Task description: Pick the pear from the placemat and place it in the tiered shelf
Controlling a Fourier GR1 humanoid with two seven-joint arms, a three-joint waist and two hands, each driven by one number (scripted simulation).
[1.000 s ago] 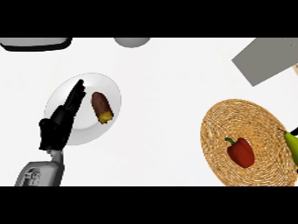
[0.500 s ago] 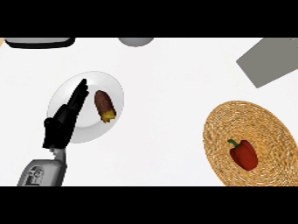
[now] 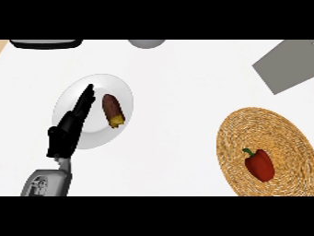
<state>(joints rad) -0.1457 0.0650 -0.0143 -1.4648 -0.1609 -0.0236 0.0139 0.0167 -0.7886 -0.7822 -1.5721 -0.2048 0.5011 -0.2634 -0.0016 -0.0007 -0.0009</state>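
my left hand [image 3: 67,131] is lying over the plate [image 3: 122,87], fingers straight and pressed together, holding nothing, idle I think | right hand is not showing | pear is not showing either; placemat [image 3: 282,122] is carrying only 1 red pepper [image 3: 260,165]

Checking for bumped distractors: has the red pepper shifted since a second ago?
No. The red pepper still lies in the lower middle of the woven placemat, stem pointing up-left, as before.
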